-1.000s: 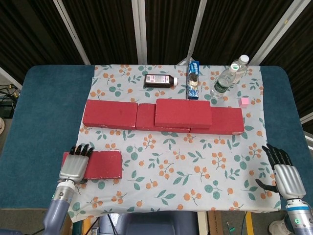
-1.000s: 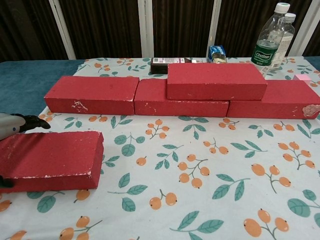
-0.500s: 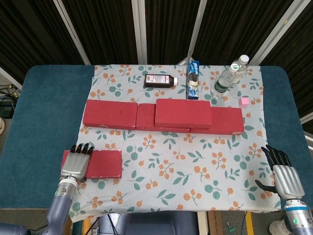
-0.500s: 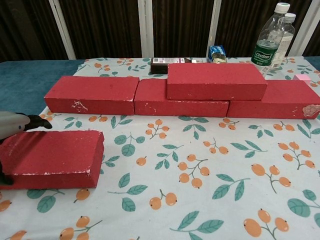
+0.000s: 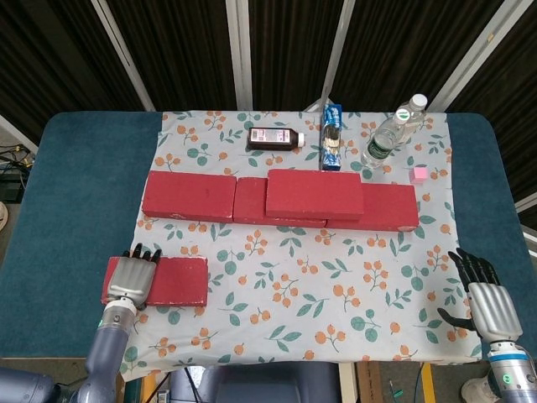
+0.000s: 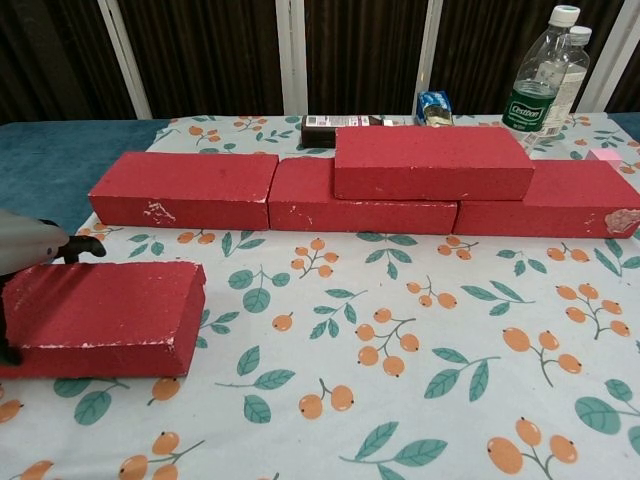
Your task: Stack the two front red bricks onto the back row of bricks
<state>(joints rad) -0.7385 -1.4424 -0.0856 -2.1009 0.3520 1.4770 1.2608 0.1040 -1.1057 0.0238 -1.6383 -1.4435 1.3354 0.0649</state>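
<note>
Brick [image 5: 174,280] — under left robot hand [image 5: 129,280]

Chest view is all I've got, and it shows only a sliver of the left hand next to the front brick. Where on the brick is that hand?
Observer: In the head view the left hand lies across the left end of the front brick, with its fingertips over the far edge.
Operator: And the right hand? It's not in my picture at all.
Observer: The right hand is at the near right corner of the table, just past the right edge of the floral cloth. Its fingers are apart and it holds nothing.
</note>
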